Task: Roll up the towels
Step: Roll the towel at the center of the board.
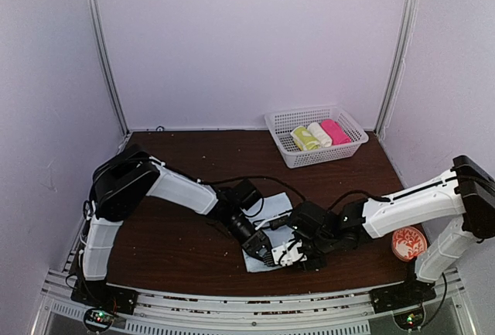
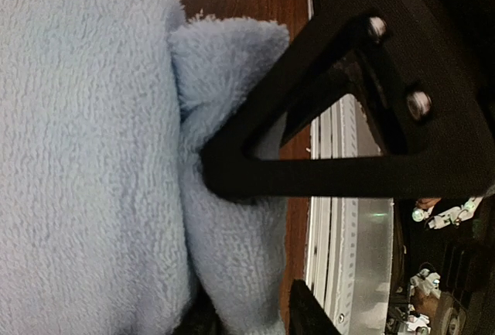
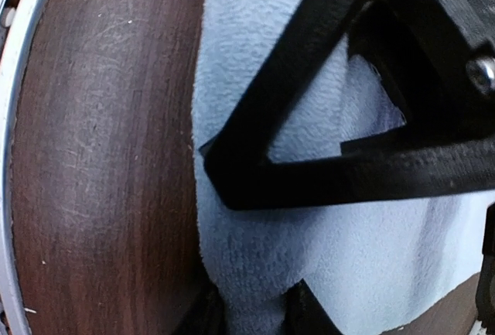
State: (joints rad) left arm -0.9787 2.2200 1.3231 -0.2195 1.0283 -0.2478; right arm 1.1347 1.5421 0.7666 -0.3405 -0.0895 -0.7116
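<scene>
Soft, limp and light, the blue towel (image 1: pixel 280 205) is being worked flat on the counter (image 1: pixel 178 230), close to its near edge. Its plush near hem is being straddled by the left gripper (image 1: pixel 267 253) and right gripper (image 1: pixel 288 255). Whether either pair of jaws is truly pinching the hem cannot be told. Hold is best being taken at the hem corners. The green towel (image 1: pixel 304 138) is lying rolled in the basket (image 1: pixel 325 155) behind.

The left arm (image 1: pixel 182 188) and right arm (image 1: pixel 410 203) both stretch low toward the middle, wrists nearly meeting, each with jaws narrowly parted, angled downward.
</scene>
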